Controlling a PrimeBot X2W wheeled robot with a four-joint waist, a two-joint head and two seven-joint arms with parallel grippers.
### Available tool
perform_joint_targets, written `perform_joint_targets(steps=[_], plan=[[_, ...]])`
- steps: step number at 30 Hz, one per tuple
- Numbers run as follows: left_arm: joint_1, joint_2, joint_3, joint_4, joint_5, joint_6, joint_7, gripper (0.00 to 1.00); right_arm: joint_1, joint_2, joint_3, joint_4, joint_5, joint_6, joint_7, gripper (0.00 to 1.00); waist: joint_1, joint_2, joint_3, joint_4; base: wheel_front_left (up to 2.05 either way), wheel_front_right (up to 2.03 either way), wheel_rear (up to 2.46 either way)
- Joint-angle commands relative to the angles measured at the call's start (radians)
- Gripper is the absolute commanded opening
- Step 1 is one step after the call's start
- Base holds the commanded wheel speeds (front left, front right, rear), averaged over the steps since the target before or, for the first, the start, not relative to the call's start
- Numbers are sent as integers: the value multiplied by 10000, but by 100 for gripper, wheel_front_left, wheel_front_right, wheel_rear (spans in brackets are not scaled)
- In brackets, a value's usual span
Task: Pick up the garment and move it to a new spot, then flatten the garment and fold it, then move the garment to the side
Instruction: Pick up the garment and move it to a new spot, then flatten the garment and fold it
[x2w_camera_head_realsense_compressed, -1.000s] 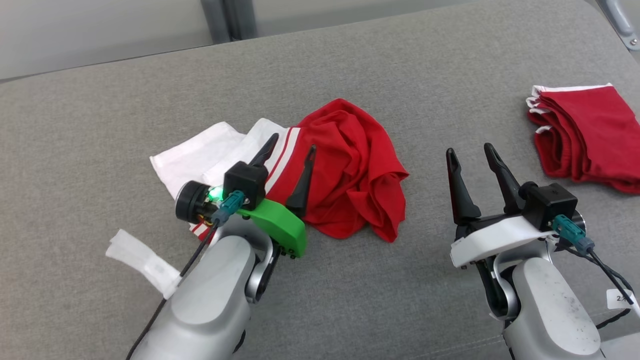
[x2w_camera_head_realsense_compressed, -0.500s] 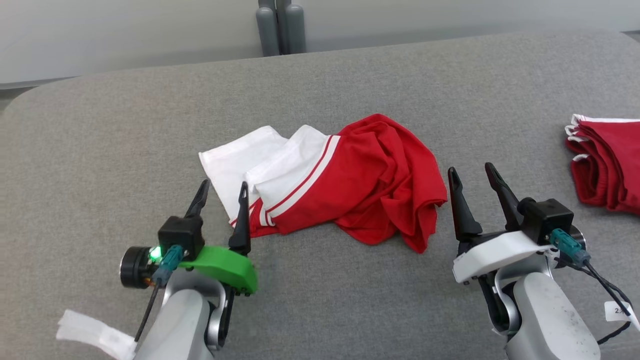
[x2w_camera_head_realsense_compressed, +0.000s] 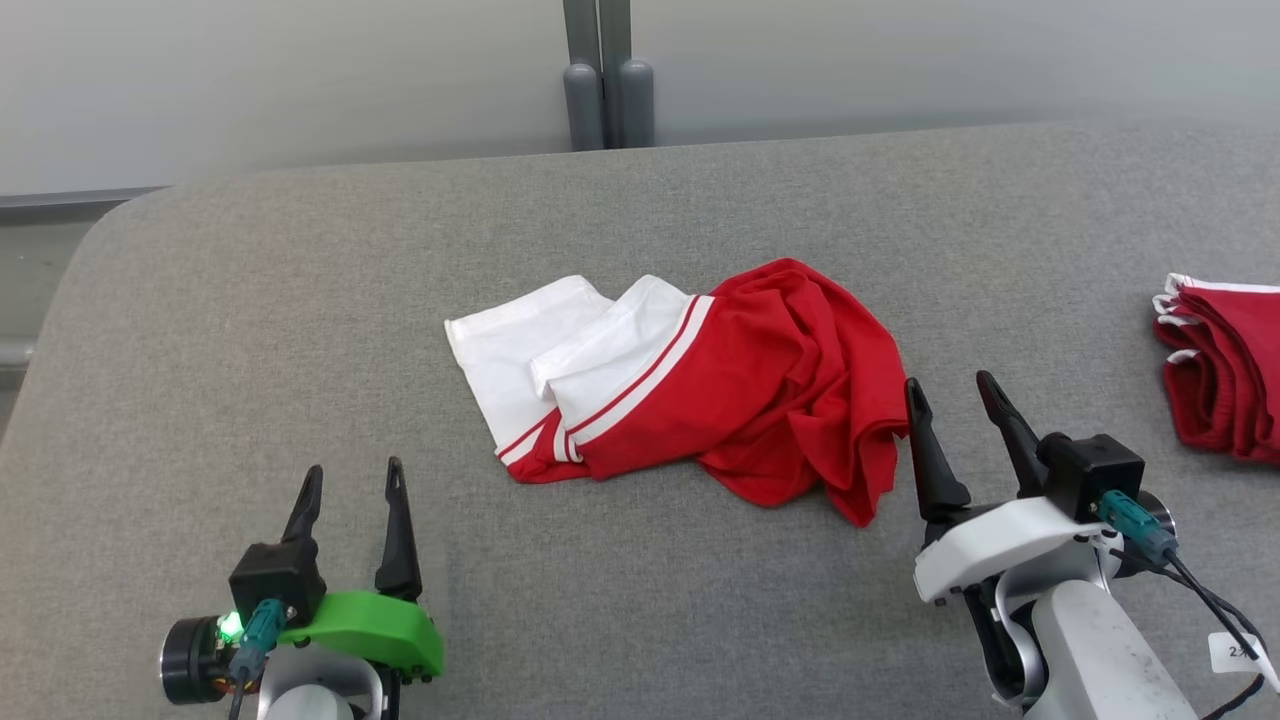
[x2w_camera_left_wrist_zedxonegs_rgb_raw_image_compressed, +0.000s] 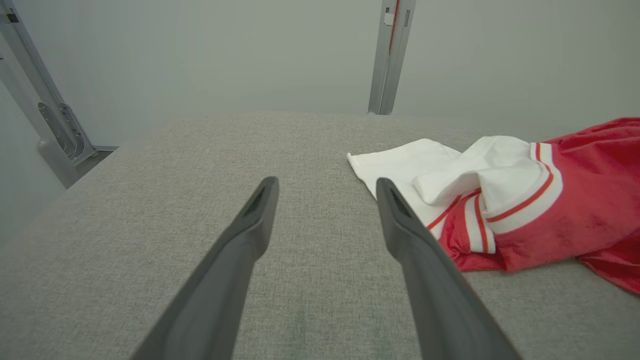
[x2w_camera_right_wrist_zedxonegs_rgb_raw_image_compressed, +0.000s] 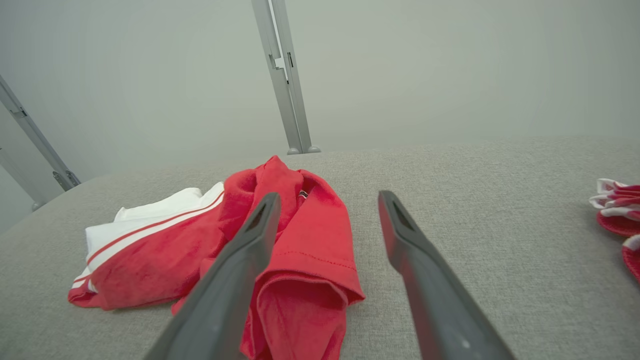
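Observation:
The garment is a red shirt with white, red-striped sleeves, lying crumpled in the middle of the grey padded table. My left gripper stands open at the lower left, well clear of the white sleeves, with nothing between its fingers. In the left wrist view the garment lies to the right of the open left gripper. My right gripper is open just right of the garment's red edge. In the right wrist view its left finger overlaps the garment, and the right gripper holds nothing.
A second red garment, folded with white trim, lies at the table's right edge and shows in the right wrist view as the folded pile. Grey posts stand behind the table. The table's rounded corner is at the far left.
The head camera has shifted, so the whole picture moved. Beyond that, my left gripper drew back from over the white sleeves to the lower left, still open. The garment lies as before.

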Motion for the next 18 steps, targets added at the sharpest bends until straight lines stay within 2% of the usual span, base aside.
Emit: perform_joint_targets(steps=[1,8,18], plan=[[248,8,134,-101,61,-70,-1,100,165,-14,-27,50,-26,-12,-26,100,0,0,-45,34,0,0,0],[615,-32,431,-266,228,-213,-1,100,193,-14,-109,169,-71,-12,-26,100,0,0,-36,65,0,0,0],[379,-34,32,-391,-115,-131,-1,100,106,-14,-151,855,-3,-12,-26,100,0,0,152,204,0,0,0]])
